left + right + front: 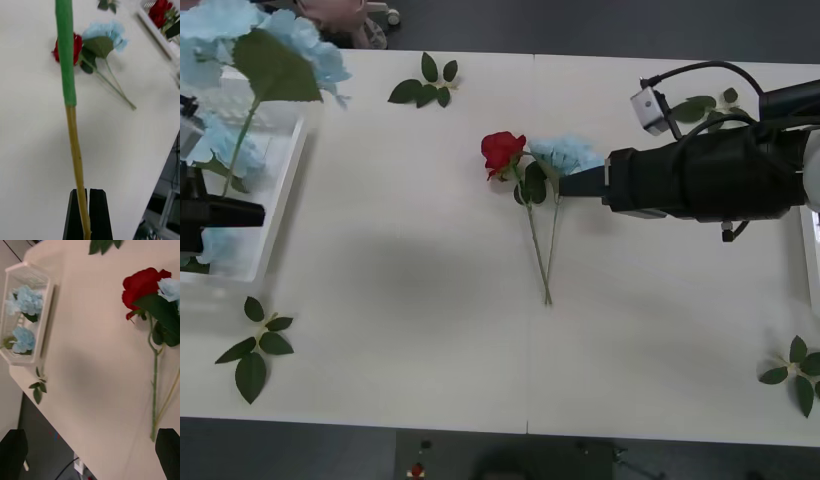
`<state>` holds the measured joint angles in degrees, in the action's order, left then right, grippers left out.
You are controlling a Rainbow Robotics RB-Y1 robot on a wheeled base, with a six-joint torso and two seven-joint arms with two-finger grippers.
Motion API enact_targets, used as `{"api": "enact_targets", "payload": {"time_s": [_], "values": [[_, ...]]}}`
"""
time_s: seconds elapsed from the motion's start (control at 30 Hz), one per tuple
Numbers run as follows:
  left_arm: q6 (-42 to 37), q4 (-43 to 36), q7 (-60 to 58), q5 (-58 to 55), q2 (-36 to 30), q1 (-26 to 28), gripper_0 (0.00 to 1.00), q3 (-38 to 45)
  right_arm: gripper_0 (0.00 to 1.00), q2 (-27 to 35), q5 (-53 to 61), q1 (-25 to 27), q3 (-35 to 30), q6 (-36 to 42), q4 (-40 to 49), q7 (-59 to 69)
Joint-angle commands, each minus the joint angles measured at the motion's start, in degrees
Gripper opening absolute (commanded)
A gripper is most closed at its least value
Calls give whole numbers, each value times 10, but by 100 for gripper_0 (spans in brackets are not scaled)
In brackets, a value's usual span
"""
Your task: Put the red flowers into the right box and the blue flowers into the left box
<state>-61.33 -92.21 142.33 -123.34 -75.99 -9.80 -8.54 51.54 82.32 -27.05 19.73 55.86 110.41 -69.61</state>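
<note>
Here the left gripper (89, 215) had its black fingers (99, 213) pressed together on the yellowish lower stem of a blue flower (275, 45), whose green-wrapped upper stem rose away from them; in the front view that pale, fluffy bloom and its broad green leaf stood high above the left box (275, 190). The left box, a white perforated basket at the counter's left edge, already contained other sky-blue clusters (26, 300).

The right gripper (90, 452) hung with its black fingers (168, 450) wide apart and empty, just beside the flower heads of the two stems lying on the middle of the counter (430, 300). Those stems belonged to a red rose (502, 150) and a second pale blue flower (568, 152), lying side by side, heads touching, dark leaves between them, thin green stems running together toward the counter's near edge.

In the left wrist view a white container (157, 30) at the far right edge of the counter held red blooms (159, 9).

The counter was plain white. Loose green leaf sprigs (255, 345) lay near its corners: one by the near left, one at the far left centre, one far right, one near right. Beyond the counter's edges the floor was dark grey.
</note>
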Motion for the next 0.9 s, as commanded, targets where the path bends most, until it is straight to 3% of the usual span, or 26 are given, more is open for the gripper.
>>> {"api": "enact_targets", "payload": {"time_s": [0.03, 0.27, 0.4, 0.73, 0.8, 0.9], "values": [[-32, 60, 45, 1, -51, 36, 0, 28, 100, -2, -73, -39, 16, 41, 34, 110], [-27, 163, 96, 80, -71, 90, 0, 69, 100, -58, -189, -74, 29, 127, 18, 192], [24, 202, 127, 145, -74, 102, 0, 90, 100, -102, -247, -111, 40, 182, -20, 205], [207, 196, 122, 230, -72, 64, 1, -21, 100, -214, -388, -149, 48, 220, -151, 195], [224, 208, 123, 235, -69, 50, 22, -40, 100, -222, -423, -151, 65, 225, -172, 194], [226, 218, 124, 253, -66, 34, 40, -44, 100, -229, -470, -151, 82, 224, -188, 194]]}}
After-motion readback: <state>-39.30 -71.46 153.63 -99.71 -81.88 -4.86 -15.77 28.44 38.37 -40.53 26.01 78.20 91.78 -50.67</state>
